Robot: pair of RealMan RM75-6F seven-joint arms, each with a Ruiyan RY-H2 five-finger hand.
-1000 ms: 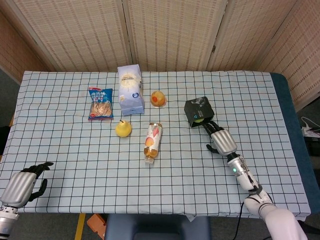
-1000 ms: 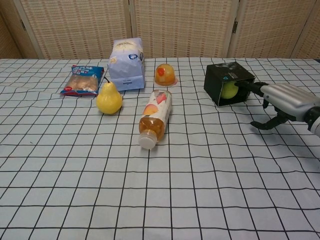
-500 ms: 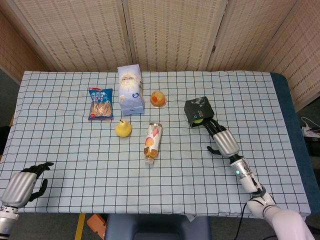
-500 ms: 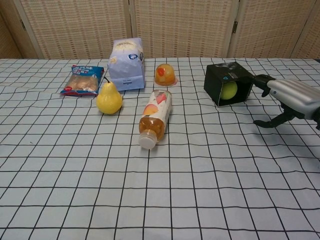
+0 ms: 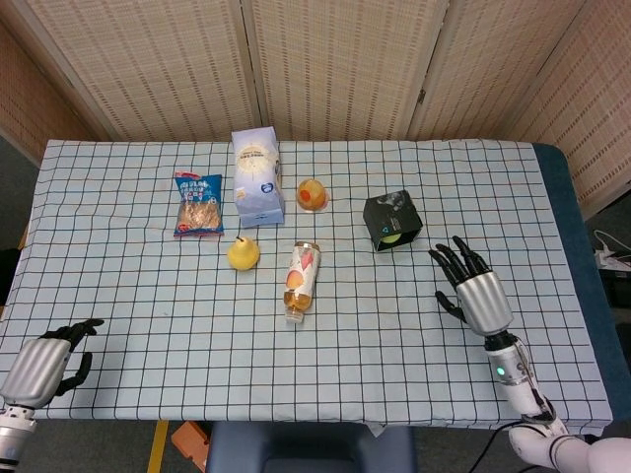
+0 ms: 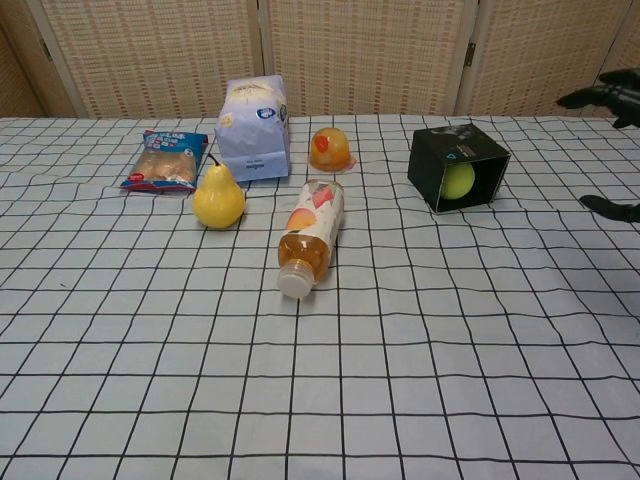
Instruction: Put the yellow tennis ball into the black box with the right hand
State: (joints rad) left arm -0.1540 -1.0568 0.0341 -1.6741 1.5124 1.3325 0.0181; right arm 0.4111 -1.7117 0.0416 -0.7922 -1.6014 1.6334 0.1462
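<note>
The yellow tennis ball [image 5: 393,236] [image 6: 458,180] lies inside the black box [image 5: 391,219] [image 6: 457,165], which rests on its side on the checked table with its opening facing the near right. My right hand [image 5: 473,289] hovers to the near right of the box, apart from it, fingers spread and empty; in the chest view only its fingertips [image 6: 600,96] show at the right edge. My left hand [image 5: 44,362] sits at the table's near left corner, fingers loosely apart, holding nothing.
A fallen juice bottle [image 5: 302,280] lies mid-table, with a yellow pear [image 5: 243,253] to its left. Behind them stand a white-blue bag [image 5: 257,177], a snack packet [image 5: 199,204] and an orange jelly cup [image 5: 313,194]. A woven screen closes the back.
My right hand has pulled back from the box opening toward the near right and lifted, its fingers spreading. The ball stays in the box. The left hand is still.
</note>
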